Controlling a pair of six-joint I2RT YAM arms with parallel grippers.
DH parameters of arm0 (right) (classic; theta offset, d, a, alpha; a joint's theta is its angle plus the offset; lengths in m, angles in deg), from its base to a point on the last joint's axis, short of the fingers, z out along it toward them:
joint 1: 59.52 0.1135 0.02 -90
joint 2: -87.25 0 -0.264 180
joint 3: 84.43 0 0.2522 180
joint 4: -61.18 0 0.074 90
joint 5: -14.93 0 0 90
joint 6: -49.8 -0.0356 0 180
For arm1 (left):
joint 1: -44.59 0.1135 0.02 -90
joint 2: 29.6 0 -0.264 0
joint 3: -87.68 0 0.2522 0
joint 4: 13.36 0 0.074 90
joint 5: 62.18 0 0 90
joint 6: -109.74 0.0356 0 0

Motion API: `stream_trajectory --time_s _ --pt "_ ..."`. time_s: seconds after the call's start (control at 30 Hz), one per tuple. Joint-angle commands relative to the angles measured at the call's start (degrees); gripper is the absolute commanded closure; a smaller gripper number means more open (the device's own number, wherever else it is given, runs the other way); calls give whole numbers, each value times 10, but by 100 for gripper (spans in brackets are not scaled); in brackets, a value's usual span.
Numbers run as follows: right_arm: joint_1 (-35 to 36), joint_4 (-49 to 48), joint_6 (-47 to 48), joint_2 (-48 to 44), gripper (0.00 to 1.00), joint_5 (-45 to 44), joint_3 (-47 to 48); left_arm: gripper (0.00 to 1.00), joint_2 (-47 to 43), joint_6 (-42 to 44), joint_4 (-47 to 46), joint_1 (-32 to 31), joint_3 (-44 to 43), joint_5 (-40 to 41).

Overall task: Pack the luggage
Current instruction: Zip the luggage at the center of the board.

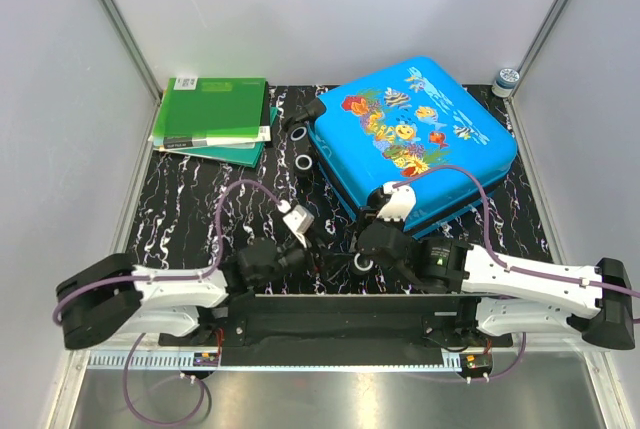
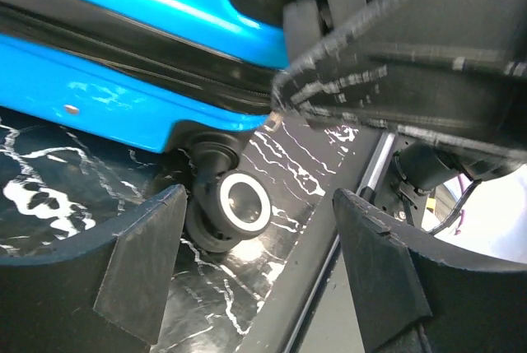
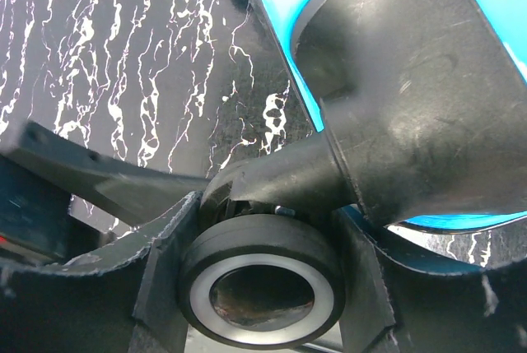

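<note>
Top view hides it, but the right wrist cam shows the right gripper (image 3: 263, 271) pinching the luggage's (image 1: 415, 134) 7 o'clock wheel (image 3: 262, 291), while the left gripper (image 2: 255, 242) hangs spread.

Bare mat (image 1: 190, 184) lies open between the green folders (image 1: 212, 109) and the luggage (image 1: 420, 134), which blocks the right half.
</note>
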Motion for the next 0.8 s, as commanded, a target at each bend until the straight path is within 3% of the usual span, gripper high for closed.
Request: stream_trajectory --time_s 0.0,0.47,0.77 --pt "-4 -76 10 -36 97 -36 52 25 68 12 -202 -52 13 95" --pt "-4 -71 -34 -79 100 -59 36 25 293 21 -374 -148 -70 308" --pt "-4 -70 -47 -56 100 -64 55 24 343 32 -403 -175 -114 378"
